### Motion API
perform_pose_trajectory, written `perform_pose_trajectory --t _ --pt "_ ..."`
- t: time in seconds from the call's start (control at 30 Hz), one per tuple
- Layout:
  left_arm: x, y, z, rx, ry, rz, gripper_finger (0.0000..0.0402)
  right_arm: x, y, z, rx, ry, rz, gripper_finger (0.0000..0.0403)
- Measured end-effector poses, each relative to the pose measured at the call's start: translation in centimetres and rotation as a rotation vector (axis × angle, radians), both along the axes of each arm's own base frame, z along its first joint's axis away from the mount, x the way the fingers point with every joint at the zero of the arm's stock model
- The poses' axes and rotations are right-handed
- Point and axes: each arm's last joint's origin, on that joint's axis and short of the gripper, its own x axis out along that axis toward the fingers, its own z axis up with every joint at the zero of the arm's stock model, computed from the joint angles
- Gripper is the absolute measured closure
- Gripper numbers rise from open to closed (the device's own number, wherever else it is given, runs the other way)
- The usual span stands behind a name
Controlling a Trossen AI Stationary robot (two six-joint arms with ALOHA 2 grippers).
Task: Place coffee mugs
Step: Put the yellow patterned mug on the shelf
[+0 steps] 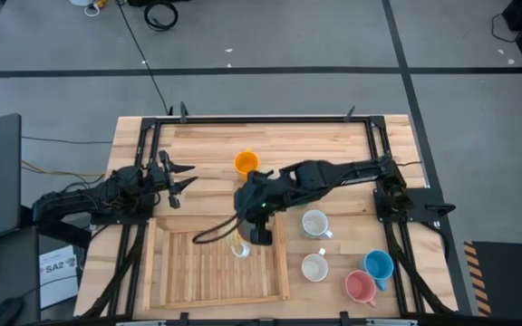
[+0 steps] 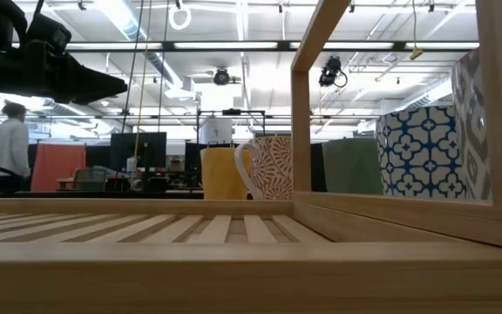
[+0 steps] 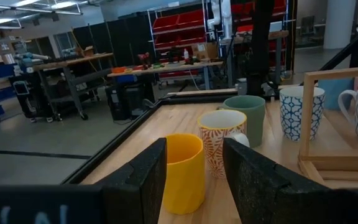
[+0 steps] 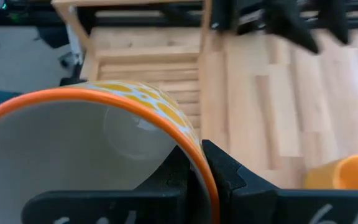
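My right jaws: clenched on the rim of a patterned mug [image 4: 98,149], one finger inside the wall, one outside; right gripper [image 1: 259,220] sits over the right rail of the wooden tray [image 1: 176,292].
My left jaws: released, nothing between them; left gripper [image 1: 181,176] hovers over the table [image 1: 333,136] just beyond the tray's far left corner, well apart from every mug.
Held mug: orange rim, yellow-and-white pattern outside, pale inside. In my right wrist view its mouth faces the camera, so its long axis runs along my fingers; handle not visible, and I can't tell tilt against the table.
Orange mug [image 1: 246,163]: upright on the table, mouth up, between my two grippers, beyond the tray; in my left wrist view it shows between my fingers [image 3: 143,186], not touched.
White mugs: one [image 1: 314,223] just right of the tray, mouth up, handle pointing right; another [image 1: 314,267] nearer the front edge.
Blue mug [image 1: 379,264]: upright, right front of the table.
Pink mug [image 1: 360,286]: just beside the blue one, toward the front edge.
Green mug [image 3: 248,118]: upright, behind a patterned orange-rimmed mug [image 3: 221,140] in my left wrist view.
Blue-patterned mug [image 3: 301,112]: upright next to the green one.
Background: a person [image 2: 5,148] in a white top, far off.
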Motion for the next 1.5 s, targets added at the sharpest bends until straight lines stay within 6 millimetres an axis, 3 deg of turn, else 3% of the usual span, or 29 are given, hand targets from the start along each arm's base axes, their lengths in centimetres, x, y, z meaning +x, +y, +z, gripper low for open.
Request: perform_pose_trajectory --t 0.5,0.87,1.5 --pt "0.1 0.0 -0.1 -0.003 0.009 0.0 0.0237 3.5 4.3 -8.3 0.09 0.235 0.151 0.0373" --pt "0.1 0.0 -0.1 -0.003 0.008 0.0 0.0237 4.5 6.2 -13.4 0.077 0.378 0.173 0.0372" --pt "0.1 0.0 -0.1 -0.004 0.008 0.0 0.0237 4.1 7.5 -14.4 -0.009 0.375 0.212 0.0371"
